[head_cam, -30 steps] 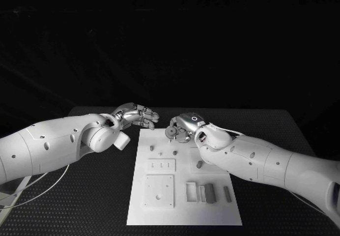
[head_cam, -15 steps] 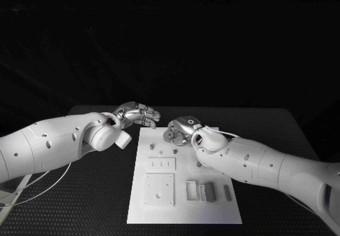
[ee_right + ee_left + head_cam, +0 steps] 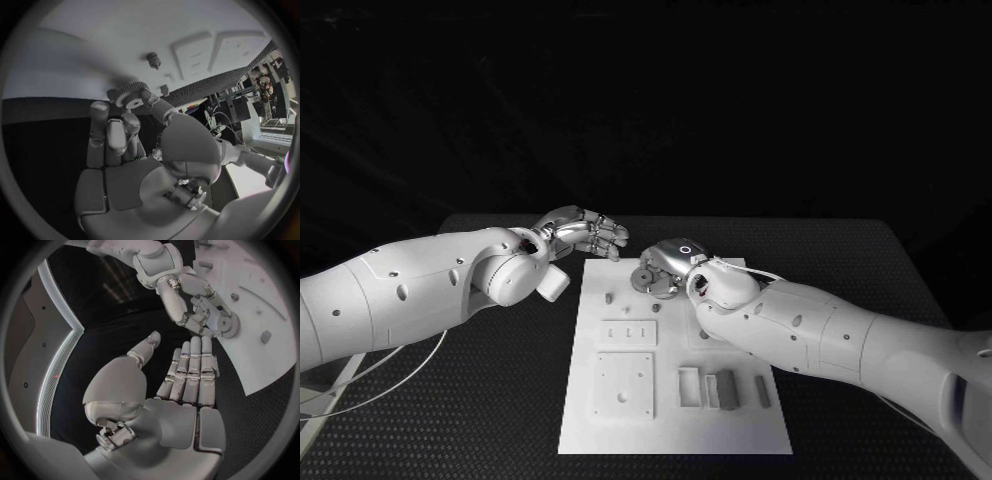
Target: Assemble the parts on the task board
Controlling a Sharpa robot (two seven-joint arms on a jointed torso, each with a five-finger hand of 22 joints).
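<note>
Matt white plastic task board, rough black table, glossy white arm shells, toothed grey gear.

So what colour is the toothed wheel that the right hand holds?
Grey, the gear in the right hand shows best in the right wrist view.

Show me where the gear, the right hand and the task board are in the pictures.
gear (image 3: pixel 130 95): right wrist view, on its toothed rim.
right hand (image 3: pixel 668 266): head view, on the middle of the hand.
task board (image 3: pixel 672 430): head view, on a bare part near its front edge.
</note>
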